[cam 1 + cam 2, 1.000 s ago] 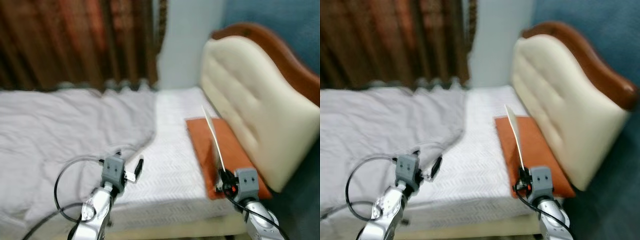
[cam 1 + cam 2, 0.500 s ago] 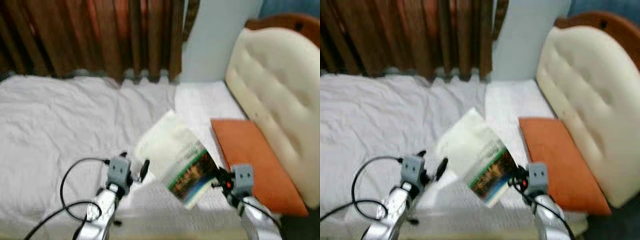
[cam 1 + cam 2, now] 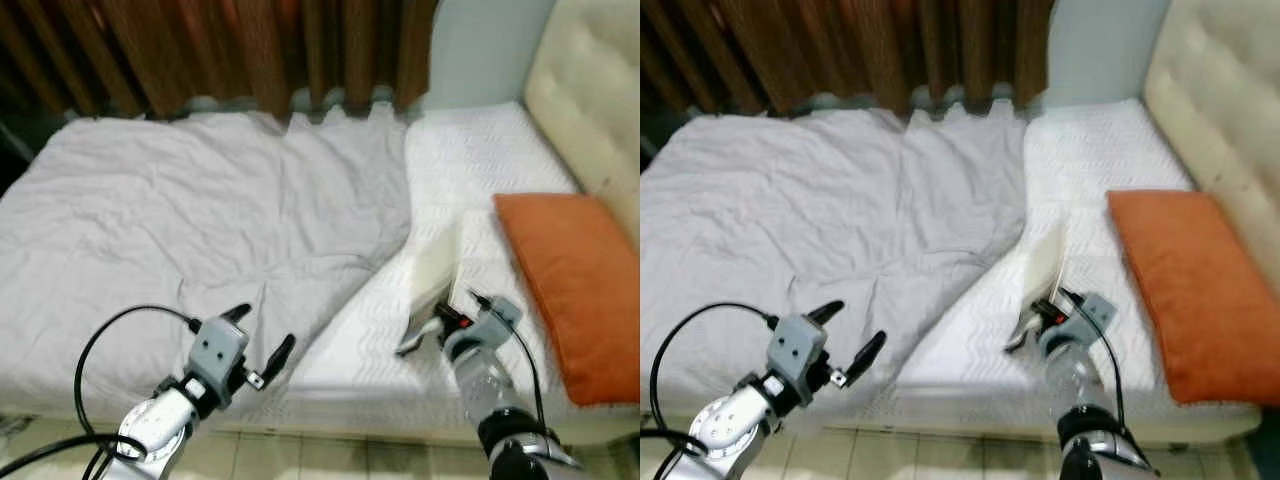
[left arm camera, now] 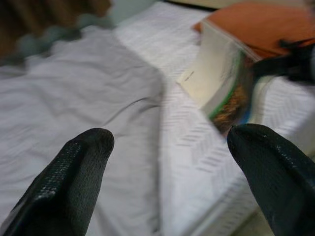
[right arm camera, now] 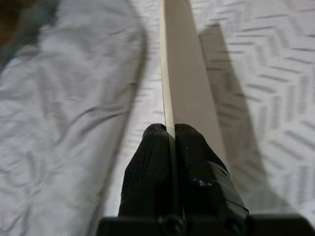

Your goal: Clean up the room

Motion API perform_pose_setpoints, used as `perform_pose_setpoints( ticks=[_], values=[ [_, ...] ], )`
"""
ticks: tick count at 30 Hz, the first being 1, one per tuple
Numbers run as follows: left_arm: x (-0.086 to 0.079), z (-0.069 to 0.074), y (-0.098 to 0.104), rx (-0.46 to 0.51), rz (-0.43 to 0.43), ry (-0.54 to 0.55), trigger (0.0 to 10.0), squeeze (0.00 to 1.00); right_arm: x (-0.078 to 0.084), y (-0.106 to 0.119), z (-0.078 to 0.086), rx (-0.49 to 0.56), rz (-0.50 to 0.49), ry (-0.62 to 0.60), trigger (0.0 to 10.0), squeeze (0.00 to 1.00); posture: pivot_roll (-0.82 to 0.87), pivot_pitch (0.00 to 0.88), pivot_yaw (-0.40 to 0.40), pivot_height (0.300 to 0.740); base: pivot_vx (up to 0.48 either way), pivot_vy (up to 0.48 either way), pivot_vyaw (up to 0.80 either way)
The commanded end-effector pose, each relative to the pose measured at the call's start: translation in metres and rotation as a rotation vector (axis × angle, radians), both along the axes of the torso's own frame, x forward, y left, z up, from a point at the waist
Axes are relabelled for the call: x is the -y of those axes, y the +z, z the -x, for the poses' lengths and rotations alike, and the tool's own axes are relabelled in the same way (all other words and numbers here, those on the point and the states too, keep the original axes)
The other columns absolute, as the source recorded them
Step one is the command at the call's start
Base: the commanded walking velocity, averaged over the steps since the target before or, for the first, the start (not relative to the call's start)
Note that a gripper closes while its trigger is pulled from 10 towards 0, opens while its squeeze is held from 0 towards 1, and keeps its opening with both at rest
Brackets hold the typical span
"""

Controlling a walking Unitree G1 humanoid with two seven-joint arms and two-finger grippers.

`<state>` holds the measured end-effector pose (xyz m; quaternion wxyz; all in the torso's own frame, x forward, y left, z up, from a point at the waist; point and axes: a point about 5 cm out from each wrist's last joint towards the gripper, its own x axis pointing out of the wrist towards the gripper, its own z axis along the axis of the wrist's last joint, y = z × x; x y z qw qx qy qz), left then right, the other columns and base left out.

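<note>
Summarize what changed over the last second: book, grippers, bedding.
The camera panned left. The right gripper, jaws shut on the thin white paperback book, swung it from over the orange pillow toward the wrinkled grey blanket, turning it. The left gripper stayed open and empty; the bedding is unchanged.

Blanket [image 3: 200, 220] spread over the bed's left, pillow [image 3: 570, 270] lying at its right, near the headboard [image 3: 590, 90]. Between them, book [image 3: 437, 275] standing on edge. Curtain [image 3: 250, 50] hanging behind.
</note>
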<state>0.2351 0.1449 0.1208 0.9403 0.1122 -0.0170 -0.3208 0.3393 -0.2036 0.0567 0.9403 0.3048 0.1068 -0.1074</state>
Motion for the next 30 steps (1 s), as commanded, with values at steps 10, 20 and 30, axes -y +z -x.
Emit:
perform_pose_setpoints(
  ticks=[10, 20, 30],
  values=[
    [-0.012, 0.051, 0.027, -0.142, -0.024, -0.031, 10.0, 0.0, 0.029, -0.029, 0.025, -0.18, 0.104, -0.106, 0.0, 0.0, 0.26, 0.53, 0.248, 0.74, 0.0, 0.0, 0.0],
    [-0.014, 0.057, 0.032, -0.174, -0.011, 0.01, 10.0, 0.0, 0.06, 0.002, 0.01, -0.197, 0.497, 0.032, 0.0, 0.0, 0.23, 0.52, 0.217, 0.74, 0.0, 0.0, 0.0],
    [-0.006, 0.064, 0.028, -0.202, 0.004, 0.002, 10.0, 0.0, 0.089, 0.028, 0.004, -0.145, 0.416, -0.167, 0.0, 0.0, 0.2, 0.516, 0.182, 0.74, 0.0, 0.0, 0.0]
  ],
)
